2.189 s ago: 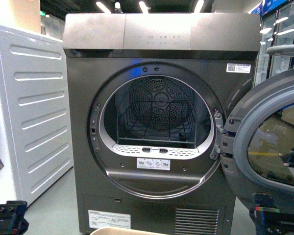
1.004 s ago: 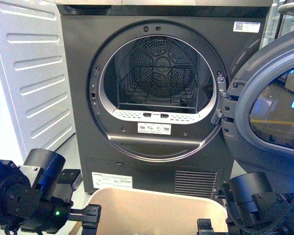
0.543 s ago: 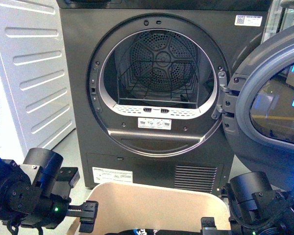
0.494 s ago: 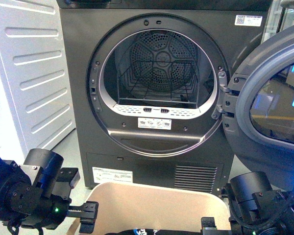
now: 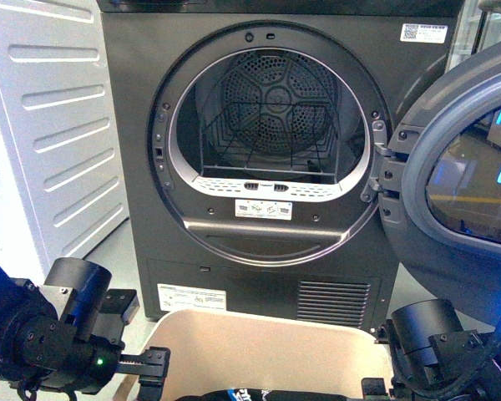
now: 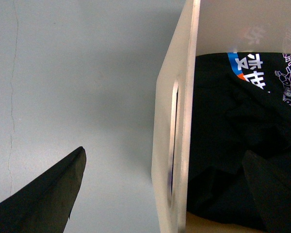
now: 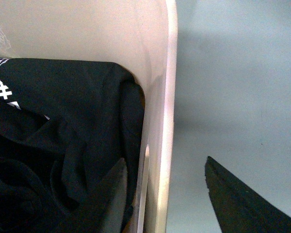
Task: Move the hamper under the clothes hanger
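The hamper (image 5: 259, 347) stood at bottom centre, before the dryer (image 5: 267, 251). The left gripper (image 6: 165, 153) and right gripper (image 7: 165, 161) straddled its side walls, jaws apart. No clothes hanger showed; the move seemed not yet begun.

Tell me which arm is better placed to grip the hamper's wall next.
Left, marginally: the left gripper straddles the hamper wall near its middle; the right gripper also straddles it, but its inner finger crowds the wall.
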